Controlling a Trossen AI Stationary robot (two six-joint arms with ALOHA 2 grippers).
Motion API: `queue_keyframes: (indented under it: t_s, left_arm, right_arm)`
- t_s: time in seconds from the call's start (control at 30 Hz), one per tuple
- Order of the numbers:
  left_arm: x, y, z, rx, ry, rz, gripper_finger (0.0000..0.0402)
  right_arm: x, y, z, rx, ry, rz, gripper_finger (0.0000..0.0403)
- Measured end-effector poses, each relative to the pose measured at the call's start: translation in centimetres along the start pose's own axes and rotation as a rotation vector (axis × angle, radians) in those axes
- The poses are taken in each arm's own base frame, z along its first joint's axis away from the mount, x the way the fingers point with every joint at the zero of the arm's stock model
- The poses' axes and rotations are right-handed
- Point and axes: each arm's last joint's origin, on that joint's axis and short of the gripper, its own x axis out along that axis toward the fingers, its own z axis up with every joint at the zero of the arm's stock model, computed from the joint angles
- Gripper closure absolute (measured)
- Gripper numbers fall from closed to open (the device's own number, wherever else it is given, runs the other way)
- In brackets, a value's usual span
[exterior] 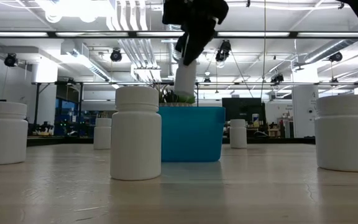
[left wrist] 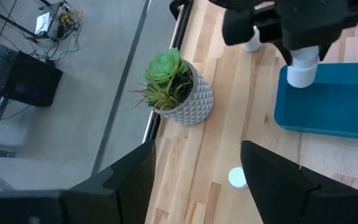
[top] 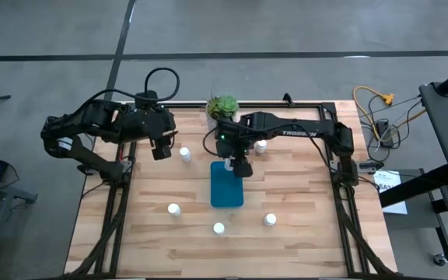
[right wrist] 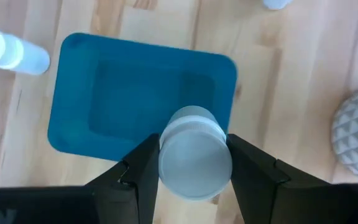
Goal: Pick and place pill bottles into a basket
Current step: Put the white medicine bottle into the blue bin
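Note:
The teal basket (top: 226, 187) lies at the table's middle. My right gripper (top: 240, 166) is above its far end, shut on a white pill bottle (exterior: 185, 78), which also shows in the right wrist view (right wrist: 194, 155). Other white bottles stand upright on the table: two far ones (top: 184, 154) (top: 260, 145) and three near ones (top: 174, 208) (top: 218, 228) (top: 270, 220). My left gripper (top: 162, 148) hangs open and empty over the far left of the table, near the first far bottle. My right gripper pinches the bottle between its two fingers (right wrist: 143, 163), one on each side of the bottle's upper part (right wrist: 194, 163). The fingers come from above, pointing down. The bottle hangs below them, a little tilted (exterior: 184, 81), lifted clear above the basket's far end (right wrist: 210, 81).
A white patterned pot with a green plant (top: 222, 109) stands at the table's far edge, just behind the basket and my right gripper. Cables and equipment (top: 379, 117) lie beyond the table's right edge. Bare wood (top: 309, 194) lies right of the basket.

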Motion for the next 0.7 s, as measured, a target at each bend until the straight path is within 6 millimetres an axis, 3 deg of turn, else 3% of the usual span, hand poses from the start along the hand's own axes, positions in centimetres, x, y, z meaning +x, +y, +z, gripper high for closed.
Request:
queue_keyframes:
  t_s: [0.23, 0.7]
  left_arm:
    - [0.0, 0.0, 0.0, 0.000, 0.000, 0.001, 0.0183]
    - [0.1, -0.1, 0.1, 0.000, 0.002, 0.002, 0.0183]
  right_arm:
    - [2.4, 0.0, -1.0, 0.002, 0.041, 0.010, 0.0252]
    - [4.7, -0.2, -1.8, -0.016, 0.055, -0.039, 0.0252]
